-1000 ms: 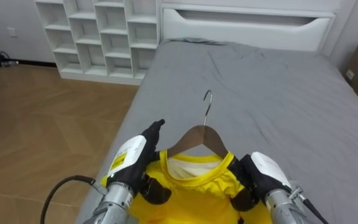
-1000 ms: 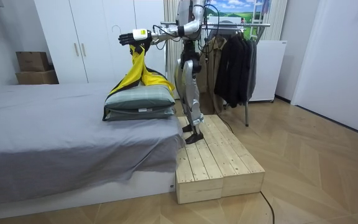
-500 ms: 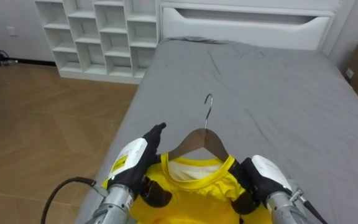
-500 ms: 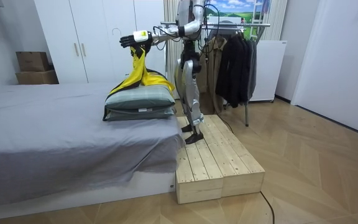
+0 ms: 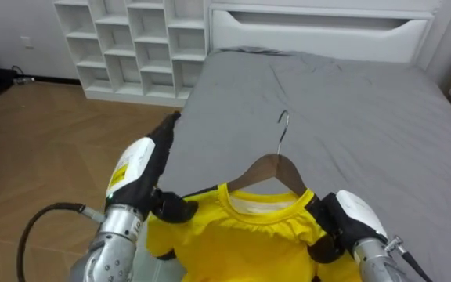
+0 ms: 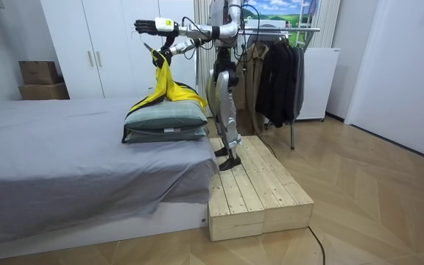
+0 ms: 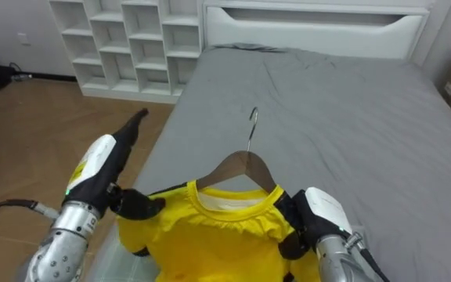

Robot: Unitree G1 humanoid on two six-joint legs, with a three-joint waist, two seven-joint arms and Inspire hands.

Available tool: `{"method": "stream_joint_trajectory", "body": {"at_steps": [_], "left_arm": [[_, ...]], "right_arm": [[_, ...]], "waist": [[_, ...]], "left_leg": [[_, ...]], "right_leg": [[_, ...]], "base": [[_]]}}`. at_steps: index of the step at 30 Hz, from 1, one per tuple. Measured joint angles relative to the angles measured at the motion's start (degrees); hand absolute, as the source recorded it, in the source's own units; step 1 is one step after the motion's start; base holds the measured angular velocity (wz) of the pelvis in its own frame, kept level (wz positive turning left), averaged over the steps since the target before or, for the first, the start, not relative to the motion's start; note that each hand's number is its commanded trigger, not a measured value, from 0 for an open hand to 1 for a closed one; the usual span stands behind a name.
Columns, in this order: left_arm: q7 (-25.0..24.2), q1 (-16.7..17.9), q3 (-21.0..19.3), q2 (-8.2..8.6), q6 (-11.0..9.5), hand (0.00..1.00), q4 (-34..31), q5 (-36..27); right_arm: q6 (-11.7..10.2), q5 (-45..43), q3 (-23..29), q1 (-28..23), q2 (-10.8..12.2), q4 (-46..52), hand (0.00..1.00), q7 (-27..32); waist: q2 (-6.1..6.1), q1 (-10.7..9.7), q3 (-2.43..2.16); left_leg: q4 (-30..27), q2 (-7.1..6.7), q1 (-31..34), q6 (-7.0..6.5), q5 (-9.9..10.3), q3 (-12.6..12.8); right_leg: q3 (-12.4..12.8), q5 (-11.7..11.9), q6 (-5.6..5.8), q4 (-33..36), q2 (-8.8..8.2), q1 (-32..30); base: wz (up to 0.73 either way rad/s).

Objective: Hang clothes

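Yellow shirt (image 5: pixel 249 239), draped on a brown wooden hanger (image 5: pixel 276 168), hangs above the near edge of the grey bed (image 5: pixel 366 117). Its lower part is cut off in the eye views, while the room view shows it trailing onto stacked grey-green pillows (image 6: pixel 164 121). The right hand (image 5: pixel 355 223) curls its fingers into one shoulder, half hidden by cloth. The left hand (image 5: pixel 135 176) is raised, fingers straight; its thumb's contact is unclear.
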State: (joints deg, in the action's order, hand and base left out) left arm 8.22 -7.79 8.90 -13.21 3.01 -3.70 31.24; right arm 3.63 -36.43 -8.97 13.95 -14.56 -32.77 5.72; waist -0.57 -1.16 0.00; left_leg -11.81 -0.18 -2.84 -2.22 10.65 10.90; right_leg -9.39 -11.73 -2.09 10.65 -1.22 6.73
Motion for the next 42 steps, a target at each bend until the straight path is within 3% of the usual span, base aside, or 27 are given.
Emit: {"method": "stream_joint_trajectory", "body": {"at_steps": [5,10,12,18,25,28,30,40,42], "left_arm": [[4.5,2.6,-2.4,0.35,-2.8,0.00,-3.7,2.3],[7.2,2.9,-4.4,0.55,-4.3,0.00,-8.2,3.2],[9.0,2.9,-4.8,0.61,-6.1,0.00,-9.0,3.2],[12.3,4.1,-8.8,0.94,-8.5,0.00,-9.0,-0.1],[17.0,9.2,-15.9,1.05,-8.5,0.00,-7.8,-5.9],[18.8,12.8,-18.8,1.08,-9.1,0.00,-2.0,-7.1],[20.0,14.8,-19.5,1.36,-8.8,0.00,5.2,-9.9],[21.8,16.9,-20.0,2.17,-7.7,0.00,28.7,-20.7],[22.4,17.0,-20.0,2.20,-7.9,0.00,37.2,-25.0]], "right_arm": [[-1.3,0.2,3.6,-1.6,-1.1,0.0,1.00,1.3],[-1.7,2.3,6.0,-4.6,-1.2,0.0,1.00,1.8],[-1.7,2.4,6.5,-6.1,-1.2,0.0,1.00,1.8],[-3.6,3.3,8.6,-7.7,-1.2,0.0,1.00,4.1],[-3.6,5.1,12.7,-9.9,-1.2,0.0,1.00,6.1],[-3.5,5.2,13.2,-11.3,-1.2,0.0,1.00,6.1],[-3.4,4.9,13.2,-11.6,-1.1,0.1,1.00,6.1],[-2.8,6.0,13.2,-12.0,-1.2,4.3,1.00,5.2],[-2.8,7.7,13.2,-12.1,-1.1,4.3,1.00,4.7]], "waist": [[-0.19,0.2,-0.05],[-1.12,0.9,-0.31],[-1.38,1.6,-0.40],[-1.46,1.9,-0.37],[-1.32,2.9,-0.32],[-0.96,3.2,-0.27],[-0.90,3.1,-0.21],[-0.89,2.9,-0.19],[-0.65,3.1,-0.12]], "left_leg": [[0.1,-0.12,-0.5,-0.02,0.0,-0.3],[0.1,-0.34,-0.6,-0.29,-0.2,-0.4],[0.1,-0.49,-0.8,-0.42,-0.3,-0.3],[0.0,-0.65,-0.9,-0.79,-0.5,-0.4],[0.1,-0.67,-1.0,-0.80,-0.5,-0.5],[0.6,-0.70,-1.3,-0.79,-0.5,-0.3],[0.6,-0.70,-1.3,-0.79,-0.5,-0.4],[0.9,-0.73,-1.0,-0.82,-0.4,-0.6],[1.2,-0.75,-1.5,-0.82,-0.4,-0.5]], "right_leg": [[-0.9,0.0,0.05,0.0,-0.18,0.3],[-1.6,-0.1,0.12,0.0,-0.47,0.6],[-1.7,-0.1,0.21,0.0,-0.66,0.8],[-1.8,0.0,0.44,0.0,-0.80,1.0],[-1.9,-0.1,0.48,-0.1,-0.76,1.1],[-1.7,-0.1,0.49,-0.3,-0.68,1.2],[-1.7,-0.1,0.50,-0.2,-0.68,1.2],[-1.6,-0.1,0.51,0.0,-0.69,0.5],[-1.5,-0.1,0.51,0.1,-0.67,0.9]], "base": [[0.03],[0.02],[0.00],[0.01],[0.01],[-0.02],[0.00],[0.00],[-0.06]]}}
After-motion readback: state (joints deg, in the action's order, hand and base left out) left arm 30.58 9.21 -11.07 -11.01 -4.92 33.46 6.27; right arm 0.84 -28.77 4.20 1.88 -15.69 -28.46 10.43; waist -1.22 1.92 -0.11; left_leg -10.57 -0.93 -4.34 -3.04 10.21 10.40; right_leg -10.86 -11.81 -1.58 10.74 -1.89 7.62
